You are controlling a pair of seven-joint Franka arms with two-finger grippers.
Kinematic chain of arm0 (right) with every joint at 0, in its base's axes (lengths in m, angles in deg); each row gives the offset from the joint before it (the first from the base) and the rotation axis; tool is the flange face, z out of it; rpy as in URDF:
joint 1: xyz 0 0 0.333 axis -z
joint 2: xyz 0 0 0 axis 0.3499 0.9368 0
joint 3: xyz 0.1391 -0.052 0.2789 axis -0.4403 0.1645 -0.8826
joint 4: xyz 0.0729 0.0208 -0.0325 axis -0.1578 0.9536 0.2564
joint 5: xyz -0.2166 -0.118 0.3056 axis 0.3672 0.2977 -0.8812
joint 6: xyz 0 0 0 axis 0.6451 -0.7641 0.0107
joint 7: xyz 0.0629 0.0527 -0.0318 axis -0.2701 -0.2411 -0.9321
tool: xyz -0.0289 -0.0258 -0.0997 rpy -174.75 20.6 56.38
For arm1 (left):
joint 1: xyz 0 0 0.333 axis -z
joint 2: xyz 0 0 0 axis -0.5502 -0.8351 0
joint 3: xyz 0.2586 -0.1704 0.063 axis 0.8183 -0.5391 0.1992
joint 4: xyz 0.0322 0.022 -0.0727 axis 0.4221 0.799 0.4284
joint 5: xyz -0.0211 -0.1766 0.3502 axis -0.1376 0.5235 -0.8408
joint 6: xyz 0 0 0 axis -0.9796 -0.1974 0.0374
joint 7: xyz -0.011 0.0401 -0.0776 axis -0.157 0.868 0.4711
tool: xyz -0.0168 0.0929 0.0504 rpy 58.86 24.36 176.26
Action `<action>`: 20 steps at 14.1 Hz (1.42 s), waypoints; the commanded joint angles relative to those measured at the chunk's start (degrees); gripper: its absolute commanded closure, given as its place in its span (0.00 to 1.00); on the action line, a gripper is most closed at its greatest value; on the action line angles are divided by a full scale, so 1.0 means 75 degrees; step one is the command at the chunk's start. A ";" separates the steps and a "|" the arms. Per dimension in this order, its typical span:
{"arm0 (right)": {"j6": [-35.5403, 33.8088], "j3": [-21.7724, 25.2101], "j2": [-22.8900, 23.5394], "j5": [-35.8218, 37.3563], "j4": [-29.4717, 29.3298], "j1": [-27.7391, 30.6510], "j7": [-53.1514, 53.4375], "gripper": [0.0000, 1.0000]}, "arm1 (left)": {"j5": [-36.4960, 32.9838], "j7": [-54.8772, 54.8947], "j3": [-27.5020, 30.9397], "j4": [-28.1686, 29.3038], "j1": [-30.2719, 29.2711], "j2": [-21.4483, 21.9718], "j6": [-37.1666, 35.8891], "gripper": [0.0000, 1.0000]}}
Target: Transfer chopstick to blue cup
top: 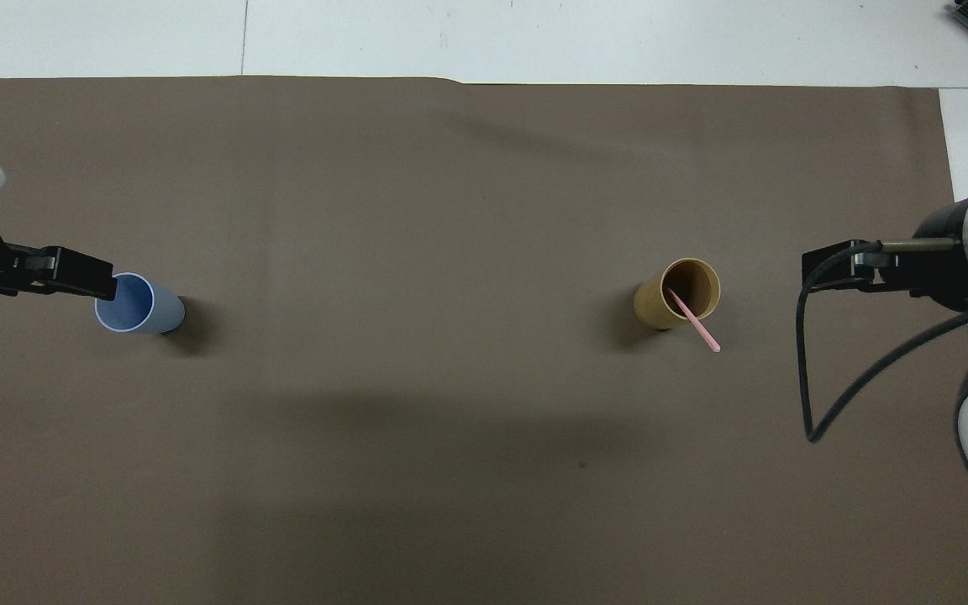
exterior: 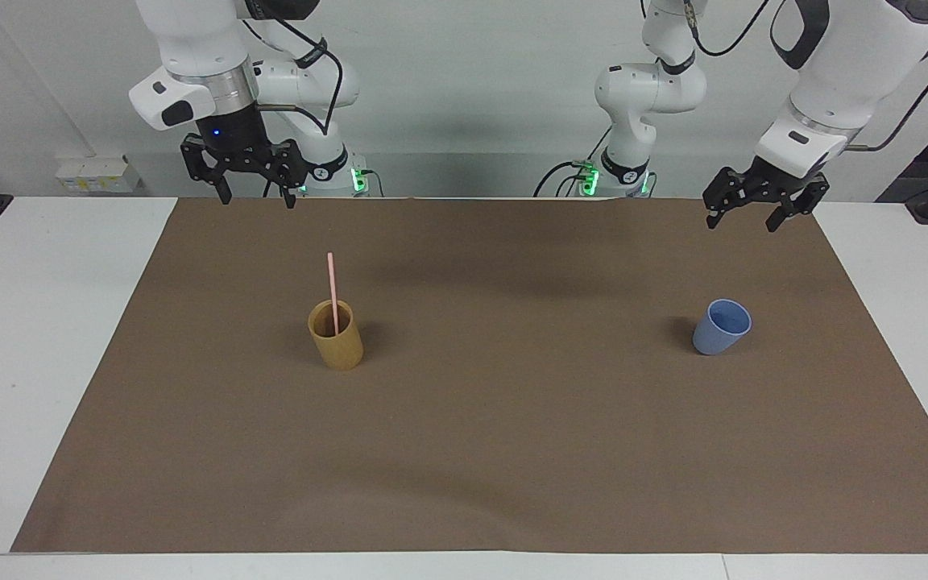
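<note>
The pale-pink chopstick stands tilted in the tan-brown cup, about half of it sticking out above the rim. The blue cup stands upright with nothing in it, toward the left arm's end of the table. My left gripper hangs open and holds nothing, high in the air over the brown mat, near the blue cup's side. My right gripper is also open and holds nothing, raised high over the mat, near the tan-brown cup's side.
A large brown mat covers most of the white table. A black cable loops down from the right arm.
</note>
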 commanded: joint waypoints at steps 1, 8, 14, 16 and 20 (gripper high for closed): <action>0.0171 -0.0023 -0.0188 -0.0205 0.0213 0.0118 -0.0195 0.00 | -0.0122 -0.0056 0.0146 -0.0208 0.0114 -0.0088 -0.0175 0.00; 0.0159 -0.0023 -0.0176 -0.0205 0.0201 0.0118 -0.0206 0.00 | -0.0122 -0.0103 -0.0066 -0.0196 -0.0003 0.0006 -0.0046 0.00; 0.0159 -0.0023 -0.0176 -0.0205 0.0213 0.0118 -0.0206 0.00 | -0.0110 0.0061 0.0086 0.0610 -0.0143 0.0216 0.0384 0.00; 0.0159 -0.0023 -0.0176 -0.0205 0.0213 0.0118 -0.0206 0.00 | -0.0110 0.0528 0.0110 0.1359 -0.0517 0.0298 0.1204 0.00; 0.0159 -0.0023 -0.0188 -0.0205 0.0213 0.0118 -0.0218 0.00 | -0.0110 0.0950 0.0122 0.3092 -0.0940 0.0287 0.3216 0.00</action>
